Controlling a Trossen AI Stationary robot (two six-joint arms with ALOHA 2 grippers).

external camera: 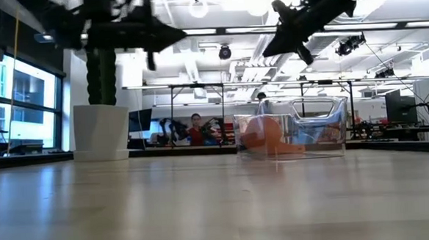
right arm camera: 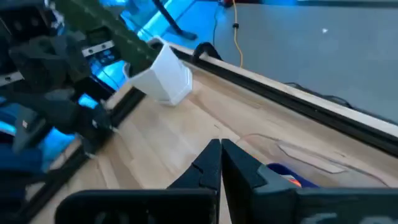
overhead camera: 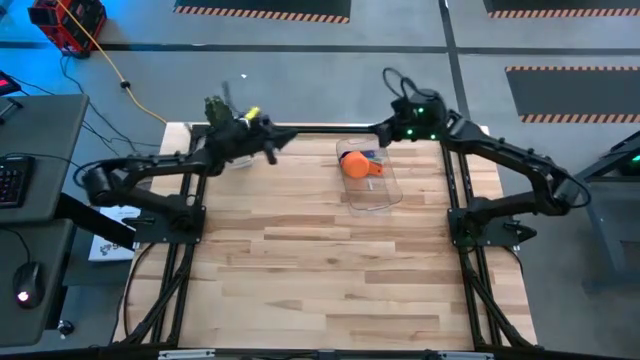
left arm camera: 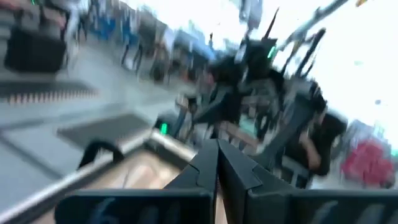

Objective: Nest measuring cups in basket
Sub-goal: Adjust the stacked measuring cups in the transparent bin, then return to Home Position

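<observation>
The clear basket (overhead camera: pixel 378 190) stands on the table near its far edge, right of the middle, and also shows in the low view (external camera: pixel 324 114). Inside it lies an orange measuring cup (overhead camera: pixel 357 164) with blue cups (overhead camera: pixel 376 156) beside it; how they sit in one another I cannot tell. My left gripper (overhead camera: pixel 278 143) hangs shut and empty above the far left of the table, its fingers pointing toward the basket. My right gripper (overhead camera: pixel 386 133) is shut and empty, raised above the basket's far end (right arm camera: pixel 292 149).
A white pot (right arm camera: pixel 163 78) with a green cactus (external camera: pixel 101 129) stands at the far left of the table, under and beside my left arm. The near half of the wooden table (overhead camera: pixel 320 290) is bare board. A person (external camera: pixel 195 128) sits in the room behind.
</observation>
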